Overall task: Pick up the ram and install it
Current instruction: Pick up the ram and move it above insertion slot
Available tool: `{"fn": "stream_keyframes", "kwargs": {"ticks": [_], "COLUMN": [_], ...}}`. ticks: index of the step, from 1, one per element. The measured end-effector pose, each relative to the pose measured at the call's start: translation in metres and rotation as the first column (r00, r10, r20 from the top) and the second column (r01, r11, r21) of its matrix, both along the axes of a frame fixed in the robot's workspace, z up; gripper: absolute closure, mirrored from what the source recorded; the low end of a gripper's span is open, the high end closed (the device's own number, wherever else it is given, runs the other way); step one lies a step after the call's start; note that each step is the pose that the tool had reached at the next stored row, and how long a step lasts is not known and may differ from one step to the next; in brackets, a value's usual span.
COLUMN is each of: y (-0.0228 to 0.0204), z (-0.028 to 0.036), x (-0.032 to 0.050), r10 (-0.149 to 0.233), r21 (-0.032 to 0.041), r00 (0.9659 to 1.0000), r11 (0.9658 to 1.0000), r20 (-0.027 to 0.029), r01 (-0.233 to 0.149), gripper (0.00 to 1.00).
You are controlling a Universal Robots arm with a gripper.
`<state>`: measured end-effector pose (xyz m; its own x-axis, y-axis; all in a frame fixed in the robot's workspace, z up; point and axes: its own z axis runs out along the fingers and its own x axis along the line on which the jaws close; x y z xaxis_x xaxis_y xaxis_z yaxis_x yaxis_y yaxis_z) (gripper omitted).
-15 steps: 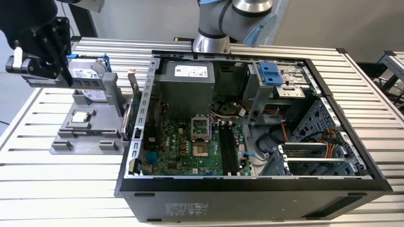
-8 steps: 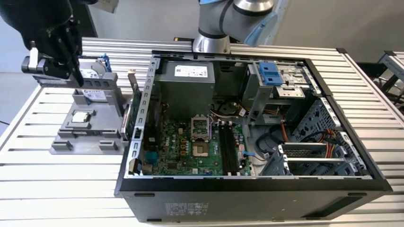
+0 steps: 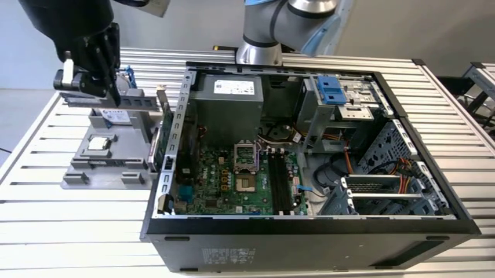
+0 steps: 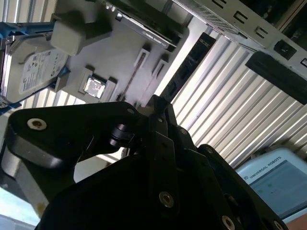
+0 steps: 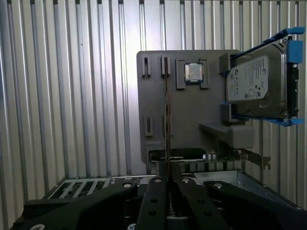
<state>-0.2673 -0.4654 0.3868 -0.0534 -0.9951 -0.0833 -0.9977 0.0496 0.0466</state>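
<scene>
Close in first: the claw (image 5: 167, 178) is clamped on the ram (image 5: 166, 110). In the first wrist view the stick sits dead edge-on, a thin line running straight out from between the two fingers. The second wrist view shows its flat side, a dark board reaching away from the claw toward the computer case (image 3: 309, 229).

Just under the claw is the grey fixture (image 5: 192, 110) on the slatted desk (image 3: 77, 231). The ram looks to be riding clear above the fixture, not seated in it. The processor (image 5: 194, 73) and the hard drive (image 5: 256, 79) sit in their own nests, off to one side of the stick.

Farther out comes the relation that counts. The memory slots (image 3: 279, 182) sit on the motherboard (image 3: 224, 174) down inside the case. They are well away from the claw toward the exterior view's right, and lower than the stick. In that view the ram's long axis runs across, aimed at the case wall. The slots run front to back, so by my read the two axes stand roughly square to each other.
</scene>
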Motion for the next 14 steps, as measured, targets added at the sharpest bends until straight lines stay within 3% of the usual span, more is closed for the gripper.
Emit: {"fn": "stream_keyframes", "kwargs": {"ticks": [14], "y": [0.0], "z": [0.0], "x": [0.0601], "r10": [0.0], "r21": [0.0], "r00": [1.0], "r11": [1.0], "r20": [-0.0096], "r01": [0.0], "gripper": [1.0]}}
